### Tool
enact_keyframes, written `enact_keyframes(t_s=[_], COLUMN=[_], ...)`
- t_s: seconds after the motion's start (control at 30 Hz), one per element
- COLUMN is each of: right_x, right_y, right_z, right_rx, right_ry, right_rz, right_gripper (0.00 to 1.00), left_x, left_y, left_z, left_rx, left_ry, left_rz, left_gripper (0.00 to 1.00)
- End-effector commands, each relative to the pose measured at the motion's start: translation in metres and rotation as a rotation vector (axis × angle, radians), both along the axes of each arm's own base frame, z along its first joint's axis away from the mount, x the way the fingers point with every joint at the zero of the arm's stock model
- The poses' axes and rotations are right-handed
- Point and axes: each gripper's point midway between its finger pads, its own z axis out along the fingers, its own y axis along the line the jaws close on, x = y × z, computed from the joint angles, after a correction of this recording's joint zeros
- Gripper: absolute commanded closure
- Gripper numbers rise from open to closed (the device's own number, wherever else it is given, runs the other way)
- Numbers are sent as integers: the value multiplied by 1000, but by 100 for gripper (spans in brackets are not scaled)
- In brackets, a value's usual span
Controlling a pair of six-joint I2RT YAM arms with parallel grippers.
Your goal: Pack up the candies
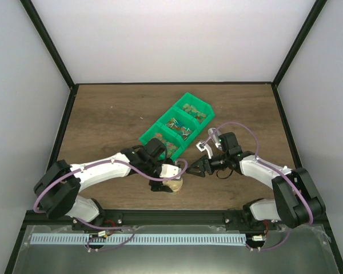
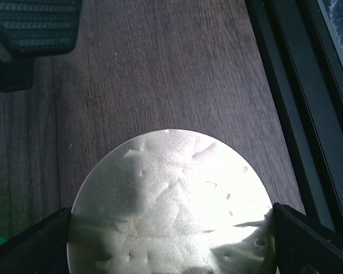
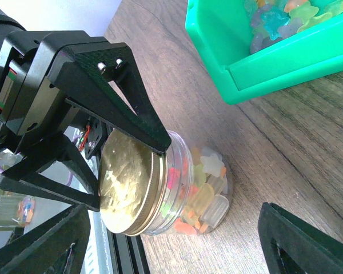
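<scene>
A clear glass jar (image 3: 208, 197) with a gold metal lid (image 3: 126, 182) stands on the wooden table, partly filled with candies (image 3: 212, 164) in orange, red, yellow and pale colours. My left gripper (image 2: 171, 228) is shut on the lid (image 2: 171, 200), one finger (image 2: 28, 245) on each side of its rim. In the top view the left gripper (image 1: 167, 181) sits over the jar (image 1: 176, 184) near the front edge. My right gripper (image 3: 177, 251) is open and empty, just right of the jar, and shows in the top view (image 1: 197, 161).
A green divided bin (image 1: 177, 125) holding more candies (image 3: 274, 23) lies just behind the jar, its near wall (image 3: 274, 68) close to the right gripper. The black frame rail (image 2: 297, 103) runs along the table's front edge, right beside the jar.
</scene>
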Motion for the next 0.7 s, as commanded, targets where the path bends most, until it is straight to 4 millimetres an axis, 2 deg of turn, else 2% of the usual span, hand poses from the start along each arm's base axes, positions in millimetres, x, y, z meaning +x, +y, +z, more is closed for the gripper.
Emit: enact_keyframes(t_s=[0.0, 0.67], right_x=[3, 4], right_y=[2, 3], right_z=[7, 7], right_rx=[21, 24], right_ry=[-20, -15], right_rz=[9, 19], right_gripper=[17, 17], left_x=[-1, 3], left_y=[-4, -2], left_z=[4, -12], left_rx=[-17, 27], left_ry=[-19, -6], left_rz=[-27, -5], left_gripper=[17, 14])
